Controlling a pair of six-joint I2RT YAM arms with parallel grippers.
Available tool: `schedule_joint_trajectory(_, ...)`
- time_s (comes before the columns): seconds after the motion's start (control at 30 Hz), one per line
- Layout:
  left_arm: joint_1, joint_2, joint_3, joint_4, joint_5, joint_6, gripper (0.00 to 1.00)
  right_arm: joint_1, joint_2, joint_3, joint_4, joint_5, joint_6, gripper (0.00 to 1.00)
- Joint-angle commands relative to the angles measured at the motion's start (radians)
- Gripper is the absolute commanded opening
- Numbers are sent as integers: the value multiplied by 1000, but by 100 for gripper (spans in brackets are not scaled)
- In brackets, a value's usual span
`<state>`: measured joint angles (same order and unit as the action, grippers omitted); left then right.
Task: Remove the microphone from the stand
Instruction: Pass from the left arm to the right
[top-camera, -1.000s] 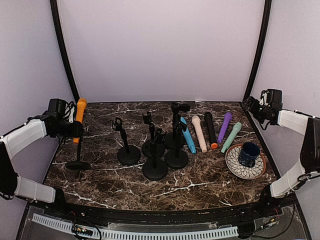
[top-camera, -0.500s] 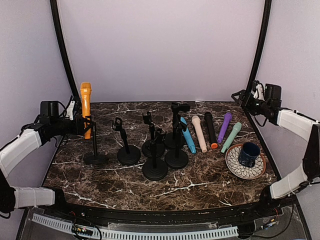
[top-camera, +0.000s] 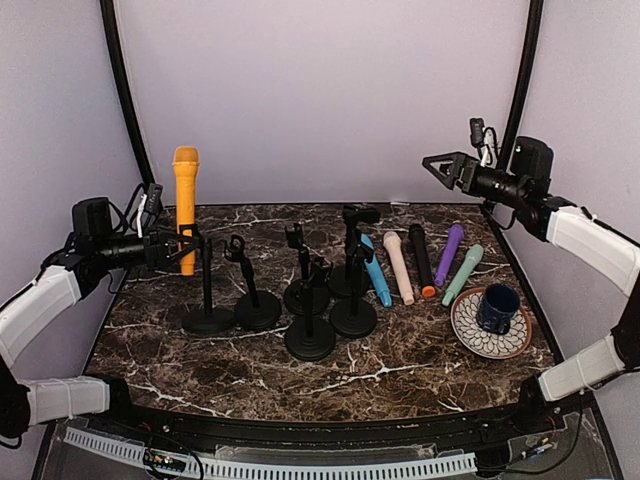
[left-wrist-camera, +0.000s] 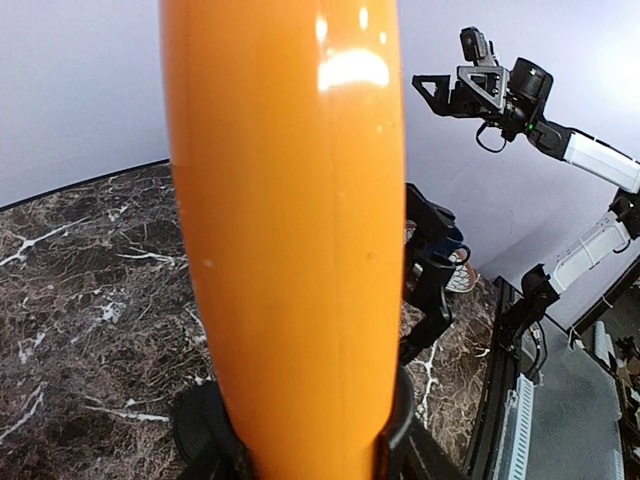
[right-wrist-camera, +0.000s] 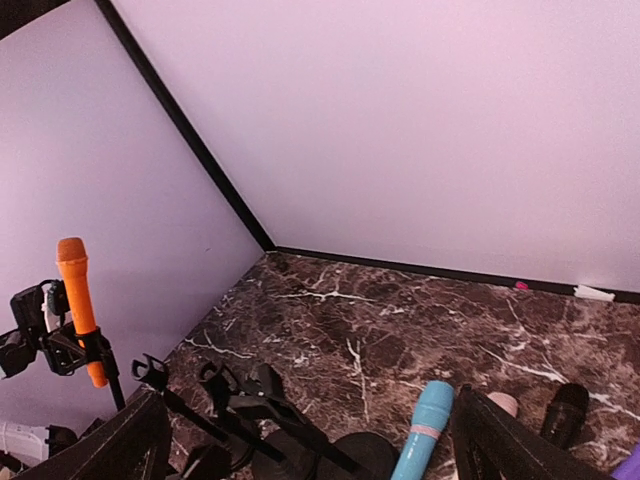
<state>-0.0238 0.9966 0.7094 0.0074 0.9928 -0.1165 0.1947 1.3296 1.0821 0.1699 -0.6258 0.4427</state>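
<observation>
The orange microphone (top-camera: 186, 195) stands upright in the clip of a black stand (top-camera: 207, 290), whose round base is held up off the marble table (top-camera: 400, 370) at the left. My left gripper (top-camera: 176, 249) is shut on the microphone's lower body near the clip. In the left wrist view the microphone (left-wrist-camera: 285, 230) fills the middle of the frame, and the stand's black base shows beside it at the bottom. My right gripper (top-camera: 445, 165) is open and empty, raised high at the back right. The microphone also shows far left in the right wrist view (right-wrist-camera: 75, 300), beyond my open right gripper (right-wrist-camera: 310, 450).
Several empty black stands (top-camera: 310, 300) cluster mid-table. Blue (top-camera: 377, 272), beige (top-camera: 398, 265), black (top-camera: 422, 258), purple (top-camera: 449, 253) and green (top-camera: 463, 273) microphones lie at the back right. A patterned plate (top-camera: 470, 335) holds a dark blue cup (top-camera: 497, 308).
My left gripper has carried the orange microphone and its stand to the right and brought them upright. My right arm has risen and swung left, its gripper open.
</observation>
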Motion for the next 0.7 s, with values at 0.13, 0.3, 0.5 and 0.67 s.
schedule_joint_trajectory(0.13, -136, -82, 88, -192, -8, 137, 0, 124, 26, 99, 84, -66, -19, 99)
schedule_joint_trajectory(0.3, -278, -109, 99, -169, -122, 126, 0, 196, 73, 179, 105, -107, 21, 99)
schedule_joint_trajectory(0.5, -379, -99, 71, 65, -110, -5, 0, 286, 109, 258, 87, -138, 3, 99)
schedule_joint_trajectory(0.67, -448, -33, 84, 150, -111, -26, 0, 356, 140, 282, 70, -149, -29, 99)
